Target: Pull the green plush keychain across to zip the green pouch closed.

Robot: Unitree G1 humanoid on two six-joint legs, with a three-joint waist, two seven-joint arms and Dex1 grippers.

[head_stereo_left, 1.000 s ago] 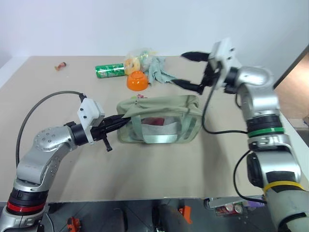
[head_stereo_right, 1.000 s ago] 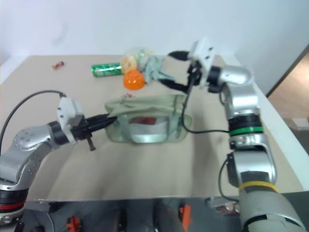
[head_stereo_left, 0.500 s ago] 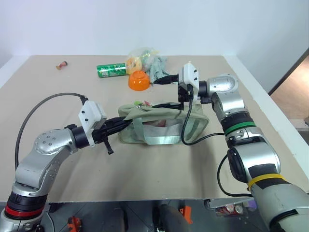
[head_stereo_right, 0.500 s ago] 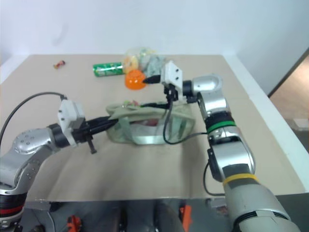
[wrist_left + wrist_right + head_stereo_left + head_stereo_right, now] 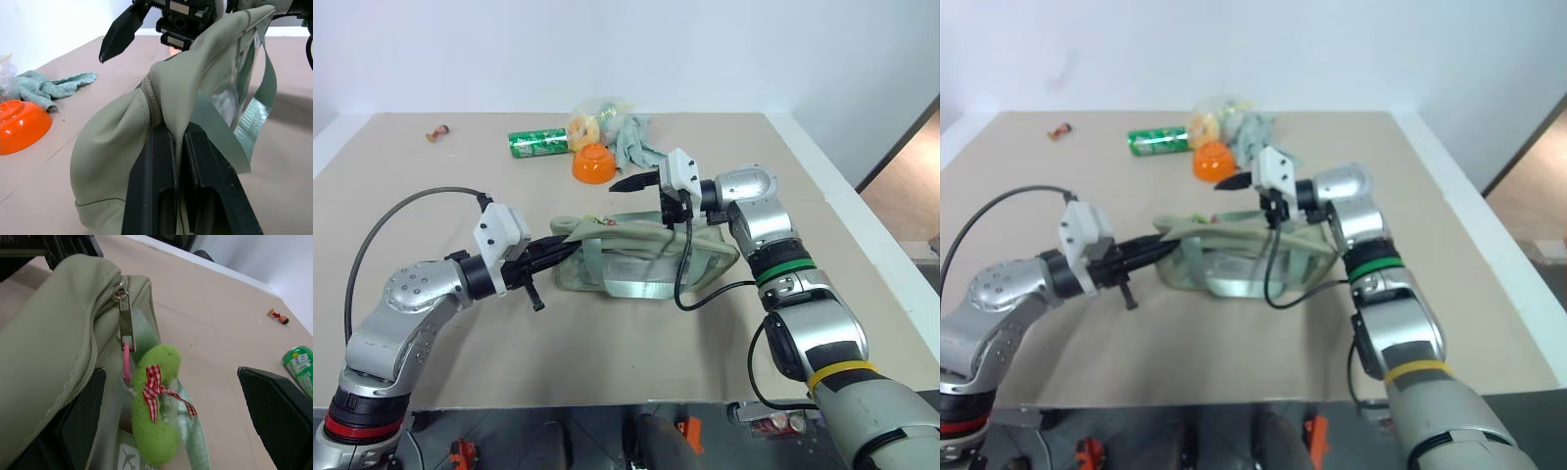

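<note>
Approach step: left gripper [image 5: 178, 142] clenched on the green pouch [image 5: 641, 257]; right gripper [image 5: 171, 396], released, must grasp the green plush keychain [image 5: 156, 406] at pouch's nine o'clock end.

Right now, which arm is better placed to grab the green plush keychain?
Right. Its open gripper brackets the green plush keychain, while the left gripper is shut on the green pouch end.

Left black two-fingered end effector [image 5: 178, 161] clamped together, roughly level; right black two-fingered end effector [image 5: 171, 426] spread wide, apparently angled slightly downward.
</note>
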